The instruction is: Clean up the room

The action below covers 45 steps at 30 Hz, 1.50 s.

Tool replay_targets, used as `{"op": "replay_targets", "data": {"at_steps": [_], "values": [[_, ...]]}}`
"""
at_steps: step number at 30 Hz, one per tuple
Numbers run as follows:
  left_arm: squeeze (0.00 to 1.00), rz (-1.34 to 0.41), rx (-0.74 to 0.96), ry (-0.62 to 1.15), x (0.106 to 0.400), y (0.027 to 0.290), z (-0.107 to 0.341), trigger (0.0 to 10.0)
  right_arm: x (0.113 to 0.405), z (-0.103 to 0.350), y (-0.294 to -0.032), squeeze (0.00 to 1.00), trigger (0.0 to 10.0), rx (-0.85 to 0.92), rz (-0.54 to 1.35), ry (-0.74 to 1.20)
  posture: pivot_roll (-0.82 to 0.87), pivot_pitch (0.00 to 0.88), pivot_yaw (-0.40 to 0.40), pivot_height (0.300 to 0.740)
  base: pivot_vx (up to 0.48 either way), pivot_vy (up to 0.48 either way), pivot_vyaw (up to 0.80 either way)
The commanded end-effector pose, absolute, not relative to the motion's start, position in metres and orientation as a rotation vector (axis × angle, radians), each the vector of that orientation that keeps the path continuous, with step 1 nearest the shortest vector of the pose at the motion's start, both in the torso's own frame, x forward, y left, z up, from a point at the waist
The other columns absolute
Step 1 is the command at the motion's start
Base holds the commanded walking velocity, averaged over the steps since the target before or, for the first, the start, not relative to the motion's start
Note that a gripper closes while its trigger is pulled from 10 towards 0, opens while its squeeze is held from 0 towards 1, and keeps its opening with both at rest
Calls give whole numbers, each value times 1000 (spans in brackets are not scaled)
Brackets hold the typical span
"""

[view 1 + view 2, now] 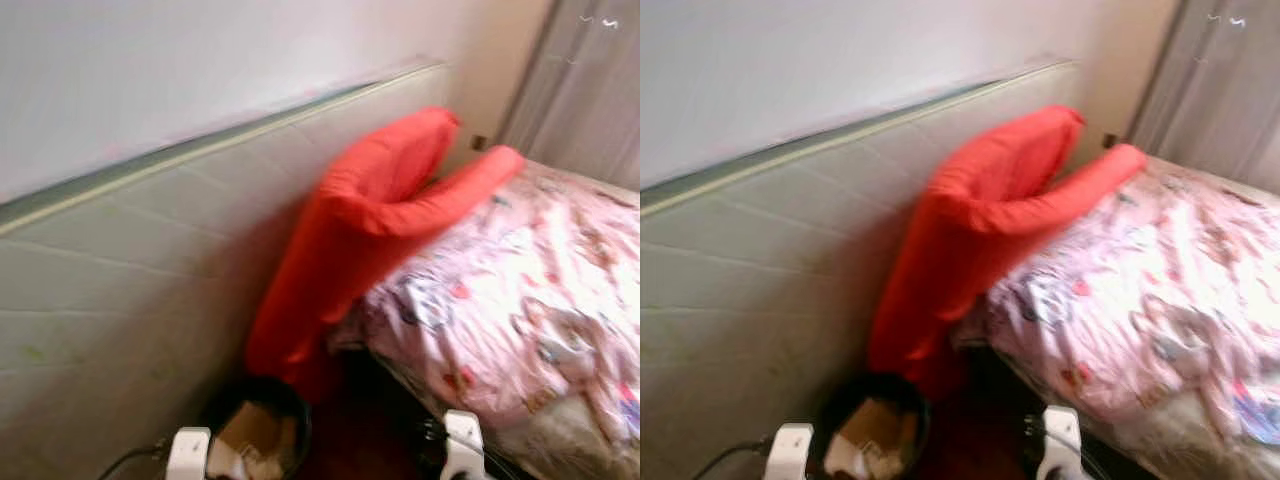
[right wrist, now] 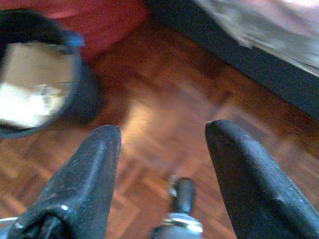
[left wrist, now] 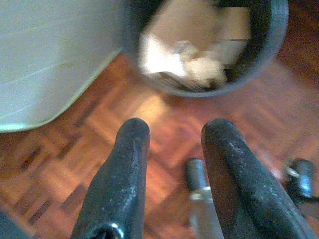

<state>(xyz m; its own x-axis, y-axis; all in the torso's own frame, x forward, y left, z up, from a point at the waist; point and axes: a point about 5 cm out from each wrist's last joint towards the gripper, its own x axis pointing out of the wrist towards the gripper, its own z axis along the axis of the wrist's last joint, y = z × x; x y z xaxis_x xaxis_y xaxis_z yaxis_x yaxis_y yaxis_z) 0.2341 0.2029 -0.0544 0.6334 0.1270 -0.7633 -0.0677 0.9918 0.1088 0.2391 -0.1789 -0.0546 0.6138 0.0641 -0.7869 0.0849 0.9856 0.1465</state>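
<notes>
Parquet floor [image 3: 164, 144] under both spread, empty grippers, left [image 3: 174, 134] and right [image 2: 162, 134], bin [image 3: 269, 45] just ahead, cushion [image 1: 350, 230] beyond: likely still approaching, next choosing something to grasp.

White wall [image 1: 150, 70], grey curtain [image 1: 585, 90], parquet floor [image 2: 164, 114]

Left hand [image 3: 172, 159]: two long black fingers [image 3: 119, 184], matte, scuffed w/ pale specks, rounded tips. Right hand [image 2: 162, 149]: same black fingers [image 2: 249, 174], similarly worn. White glossy arm parts [image 1: 188, 452] are seen at head-view bottom edge.
</notes>
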Motion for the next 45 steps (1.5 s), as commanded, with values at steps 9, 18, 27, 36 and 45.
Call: {"op": "replay_targets", "data": {"at_steps": [9, 18, 27, 36, 45], "values": [[0, 102, 74, 912, 228, 202, -59, 10000, 239, -55, -177, 0, 10000, 178, -10, 914, 50, 0, -35, 740, 0, 0, -780], [0, 96, 86, 912, 227, 203, -59, 10000, 238, -56, -176, 0, 10000, 180, -8, 914, 49, 0, -25, 740, 0, 0, -778], [0, 93, 93, 909, 228, 205, -58, 10000, 238, -56, -174, 0, 10000, 188, -10, 911, 51, 0, -16, 740, 0, 0, -774], [0, 98, 91, 907, 228, 206, -58, 10000, 239, -55, -173, 0, 10000, 201, -32, 902, 54, 0, -13, 740, 0, 0, -339], [0, 99, 94, 906, 228, 207, -58, 10000, 239, -56, -172, 0, 10000, 212, -44, 895, 60, 0, -6, 740, 0, 0, 0]]}}
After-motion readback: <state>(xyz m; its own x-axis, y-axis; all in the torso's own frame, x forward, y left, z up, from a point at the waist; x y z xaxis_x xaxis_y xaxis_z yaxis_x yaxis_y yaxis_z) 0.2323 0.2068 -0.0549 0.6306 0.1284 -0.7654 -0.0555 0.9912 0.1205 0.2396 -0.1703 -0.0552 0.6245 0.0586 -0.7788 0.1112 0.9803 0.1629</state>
